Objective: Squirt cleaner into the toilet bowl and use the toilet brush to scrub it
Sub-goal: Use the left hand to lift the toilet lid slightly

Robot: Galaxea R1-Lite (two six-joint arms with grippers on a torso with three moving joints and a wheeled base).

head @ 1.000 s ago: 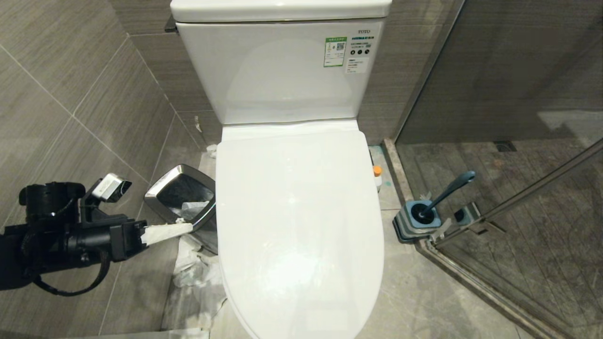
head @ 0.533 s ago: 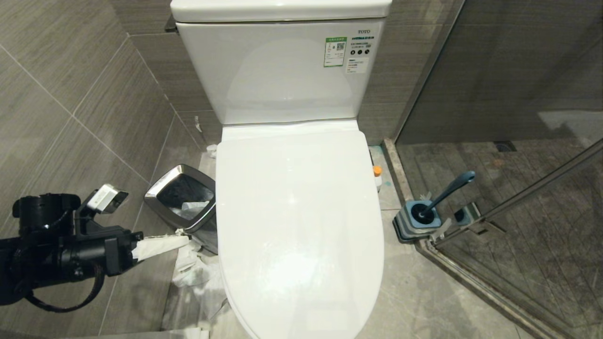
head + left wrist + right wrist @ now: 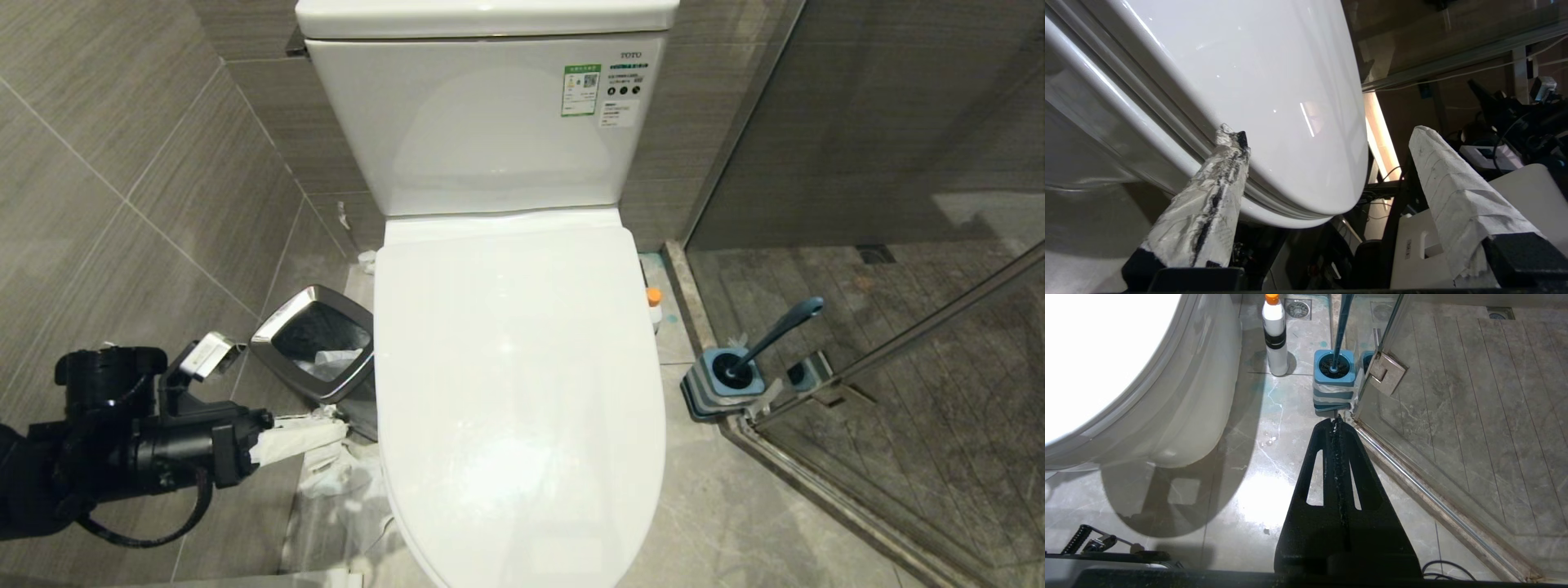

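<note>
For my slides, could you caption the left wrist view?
Open left gripper, fingers paper-wrapped, at the closed toilet lid's edge.

Black left arm [image 3: 122, 457] with looping cable, fingers [image 3: 1208, 212] wrapped in smudged white paper; right fingers [image 3: 1337, 490] bare black.

The toilet [image 3: 514, 327] is glossy white, with a green-edged label [image 3: 580, 90] on its tank. The brush [image 3: 775, 331] and its holder [image 3: 722, 384] are blue; the bottle [image 3: 1275, 339] is white with an orange cap and black band. Wall tiles [image 3: 122, 163] are streaked grey.
</note>
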